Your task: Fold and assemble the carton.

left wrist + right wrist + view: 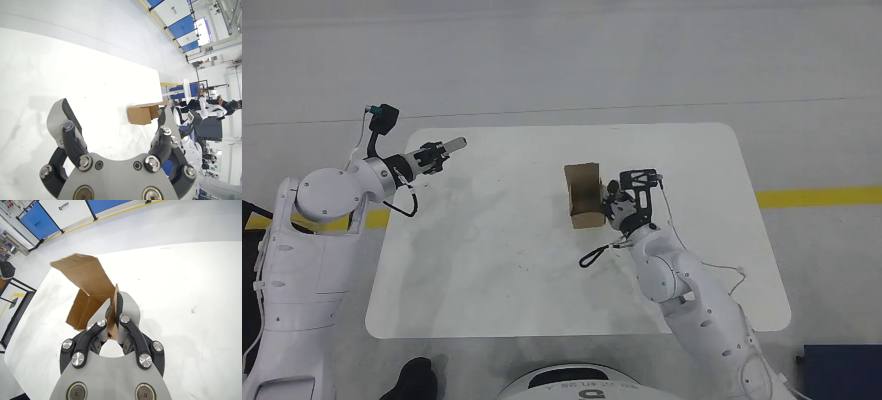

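1. Two grippers are at work. The right gripper (114, 306) is pressed together on a thin cardboard wall of the carton. One ribbed finger pad (119, 303) lies on each face of that wall.
2. In the top view, the right gripper (615, 200) sits right at the carton's right side, with its arm coming in from the table's near right.
3. The left gripper (115, 108) is spread wide with nothing between its fingers. It points across the table toward the carton.
4. In the top view, the left gripper (446, 149) hangs over the table's far left corner, just inside the edge and well apart from the carton.
5. One small brown cardboard carton (585, 192) stands on the table, right of centre and nearer the far edge than the near one. It lies well in from every edge.
6. The right wrist view shows the carton (88, 281) open, with one large flap standing up and tilted and the inner walls showing.
7. From the left wrist view, the carton (140, 116) shows a plain closed side, with a flap edge jutting out above it.
8. One white rectangular table with rounded corners (502, 270) bears everything. A broad stretch of bare top lies between the left gripper and the carton, and more runs along the near side.
9. One yellow floor stripe (822, 196) runs out past the table's right edge.
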You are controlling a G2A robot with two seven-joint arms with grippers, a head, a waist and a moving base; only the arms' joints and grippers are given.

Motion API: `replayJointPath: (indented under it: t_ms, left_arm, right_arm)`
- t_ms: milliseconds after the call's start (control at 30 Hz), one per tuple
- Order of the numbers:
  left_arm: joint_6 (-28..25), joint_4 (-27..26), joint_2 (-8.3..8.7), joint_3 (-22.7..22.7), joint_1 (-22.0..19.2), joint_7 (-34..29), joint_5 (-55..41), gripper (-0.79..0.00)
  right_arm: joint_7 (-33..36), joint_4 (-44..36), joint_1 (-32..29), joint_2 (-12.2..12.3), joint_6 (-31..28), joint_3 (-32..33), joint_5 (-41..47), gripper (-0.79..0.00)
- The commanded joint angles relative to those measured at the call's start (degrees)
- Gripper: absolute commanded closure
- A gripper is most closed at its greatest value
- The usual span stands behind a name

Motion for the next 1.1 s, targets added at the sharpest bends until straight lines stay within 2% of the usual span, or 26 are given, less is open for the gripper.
replayJointPath:
  t_ms: [0,100,200,467,600,767,1000,1067]
  left_arm:
    - [0.00,0.00,0.00,0.00,0.00,0.00,0.00,-0.785]
    - [0.00,0.00,0.00,0.00,0.00,0.00,0.00,-0.785]
    - [0.00,0.00,0.00,0.00,0.00,0.00,0.00,-0.785]
    - [-0.18,-0.86,-0.07,0.04,0.70,1.18,-0.63,-0.785]
    - [0.06,-3.07,0.13,-1.12,2.67,2.93,-0.01,-0.785]
    - [0.46,-4.07,0.41,-1.54,2.89,2.25,1.16,-0.785]
    - [0.53,-4.14,0.42,-1.49,2.85,2.20,1.26,-0.785]
    - [0.53,-4.14,0.42,-1.49,2.85,2.20,1.26,-0.785]
  right_arm:
    - [0.22,-2.18,-1.51,0.14,0.17,0.61,-0.26,-0.785]
    - [-1.08,-7.34,-5.50,0.61,0.23,2.85,-1.57,-0.785]
    - [-4.97,-12.59,-9.26,1.27,-2.14,4.87,-7.32,-0.785]
    - [-4.97,-12.59,-9.26,1.27,-2.14,4.87,-7.32,-0.785]
    - [-4.20,-12.21,-8.90,1.34,-6.96,6.16,-2.87,-0.785]
    - [-1.93,-10.39,-8.86,1.57,-12.33,10.16,6.29,-0.785]
    - [4.89,-5.29,-8.28,2.08,-19.77,14.94,18.86,-0.785]
    - [8.44,-4.09,-7.33,2.36,-20.35,16.38,19.89,-0.785]
